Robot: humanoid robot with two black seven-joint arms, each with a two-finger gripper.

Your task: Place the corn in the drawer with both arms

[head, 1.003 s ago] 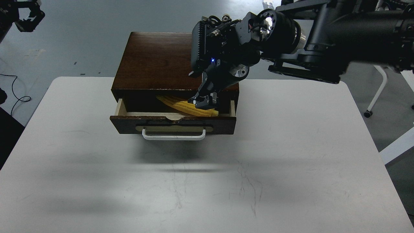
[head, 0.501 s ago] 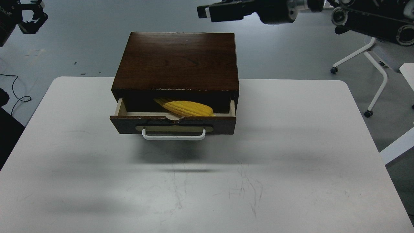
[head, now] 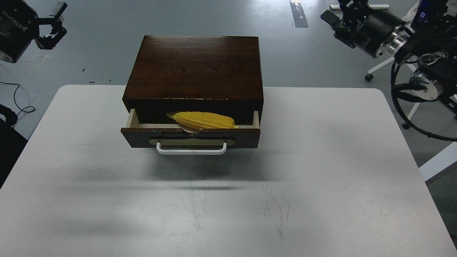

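Note:
The corn (head: 201, 120) lies on its side inside the part-open drawer (head: 189, 137) of the dark brown wooden box (head: 194, 66), tapered end to the left. Its near lower edge is hidden behind the drawer front. The drawer's white handle (head: 191, 149) faces me. My left gripper (head: 55, 24) is open and empty, high at the far left, well away from the box. My right gripper (head: 335, 21) is open and empty, high at the far right, above the floor behind the table.
The box stands at the back middle of the white table (head: 321, 178). A white chair frame on casters (head: 410, 107) stands to the right of the table. A black cable (head: 18, 103) lies on the floor at the left.
My right gripper let go of the corn in the drawer and withdrew up and to the far right. The corn settled flatter in the drawer. My left gripper shifted slightly right.

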